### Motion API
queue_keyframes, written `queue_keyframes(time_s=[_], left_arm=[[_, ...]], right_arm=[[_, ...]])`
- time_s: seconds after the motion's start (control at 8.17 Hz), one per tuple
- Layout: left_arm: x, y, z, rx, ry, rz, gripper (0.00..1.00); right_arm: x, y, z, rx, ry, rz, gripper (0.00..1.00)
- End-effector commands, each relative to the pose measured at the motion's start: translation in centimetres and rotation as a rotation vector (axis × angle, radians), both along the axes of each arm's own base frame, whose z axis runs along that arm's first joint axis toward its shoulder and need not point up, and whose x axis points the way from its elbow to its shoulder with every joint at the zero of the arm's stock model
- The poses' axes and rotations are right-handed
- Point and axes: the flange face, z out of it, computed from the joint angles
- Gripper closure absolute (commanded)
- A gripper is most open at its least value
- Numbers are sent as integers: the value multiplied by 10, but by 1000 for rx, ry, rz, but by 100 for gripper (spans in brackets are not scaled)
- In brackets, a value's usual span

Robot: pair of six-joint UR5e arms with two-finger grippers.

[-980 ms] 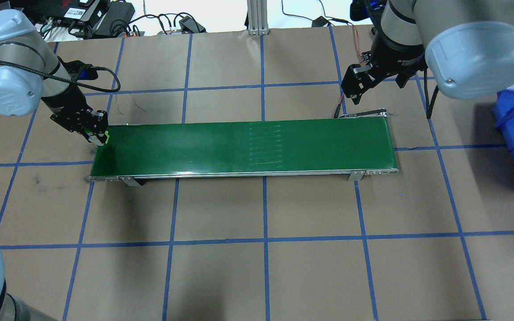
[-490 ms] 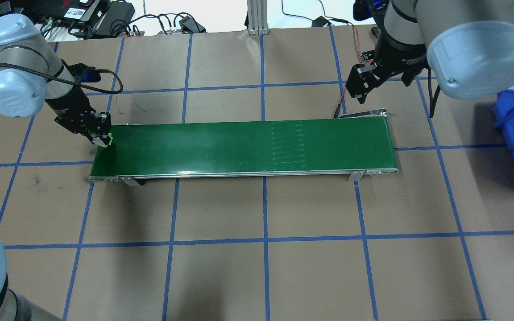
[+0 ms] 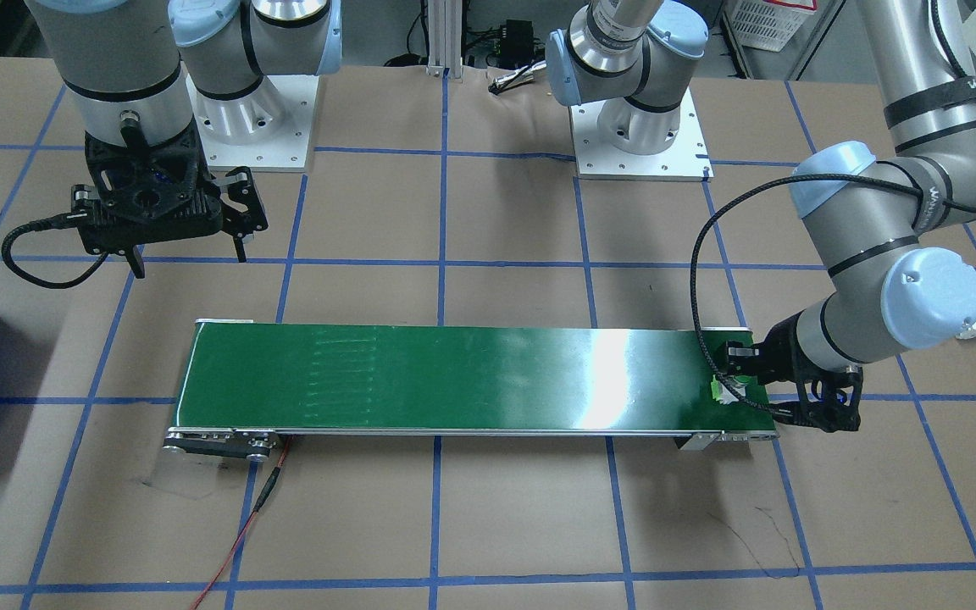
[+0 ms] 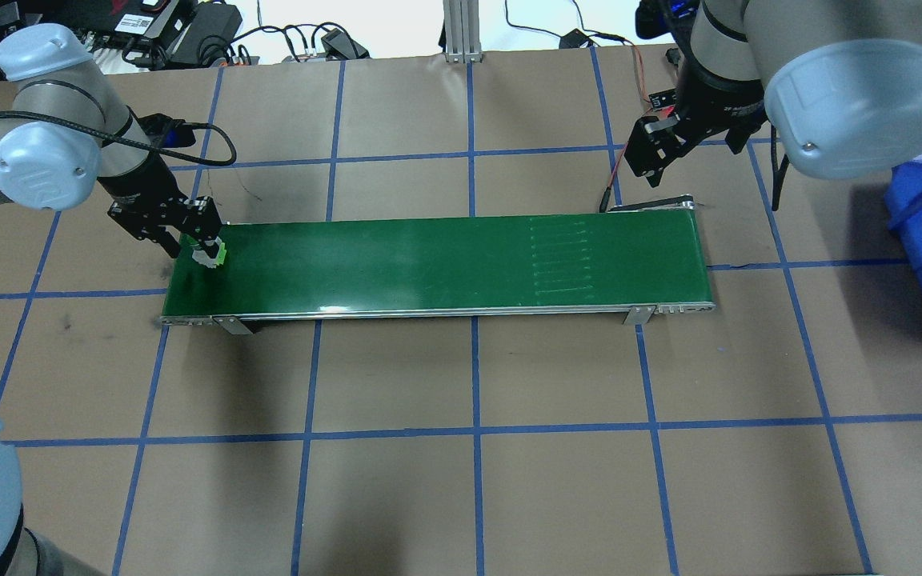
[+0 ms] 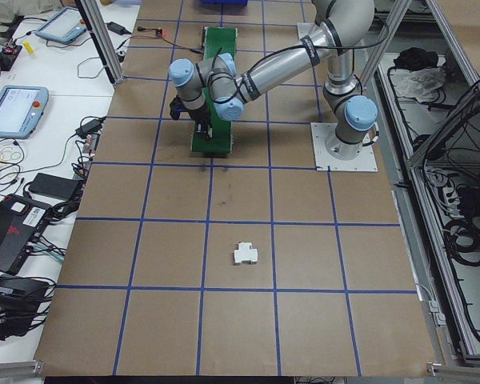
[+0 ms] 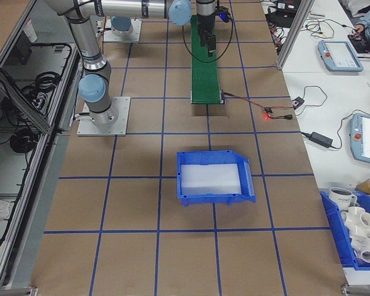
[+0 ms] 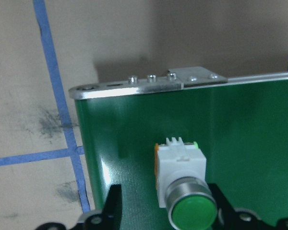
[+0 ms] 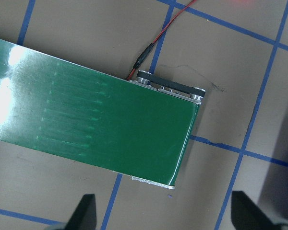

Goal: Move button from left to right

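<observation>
Clearly light and rigid, the button (image 7: 181, 184) stands on the conveyor belt's (image 7: 245, 124) left end between the left hand's (image 7: 165, 213) spread fingers, best gripped across its boxy white body, while the right hand (image 8: 161, 213) hovers open.

Green-capped button (image 7: 182, 184) upright, belt's left end

Left pincer (image 4: 206, 250) at button (image 4: 213, 256) (on belt (image 4: 445, 260) end).

Green conveyor belt (image 4: 437, 260) is lying across the brown, blue-taped table (image 4: 477, 480). Red wire (image 3: 238, 529) is trailing from its end. Blue bin (image 6: 214, 177) is sitting well apart; a white part (image 5: 246, 254) is resting at the opposite table end.
</observation>
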Motion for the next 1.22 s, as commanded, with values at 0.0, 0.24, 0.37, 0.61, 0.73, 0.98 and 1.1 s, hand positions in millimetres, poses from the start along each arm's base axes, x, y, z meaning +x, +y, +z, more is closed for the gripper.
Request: queue_keyframes(time_s=[0.0, 0.24, 0.37, 0.61, 0.73, 0.98, 1.1], left_arm=[[-37, 9, 26, -7, -18, 17, 0], [-98, 50, 92, 7, -57, 130, 0], [-112, 67, 116, -4, -63, 128, 0], [-111, 75, 135, -37, -65, 132, 0], [-109, 78, 160, -87, -76, 135, 0], [-108, 79, 178, -127, -79, 138, 0], [-108, 76, 174, -124, -78, 138, 0]], right_arm=[[0, 0, -2, 6, -1, -1, 0], [0, 2, 1, 2, -3, 1, 0], [0, 2, 0, 3, -3, -1, 0], [2, 1, -2, 7, -18, -1, 0], [3, 0, -4, 12, -25, 1, 0], [15, -5, -11, 20, -142, 5, 0], [22, -6, -12, 19, -202, -14, 0]])
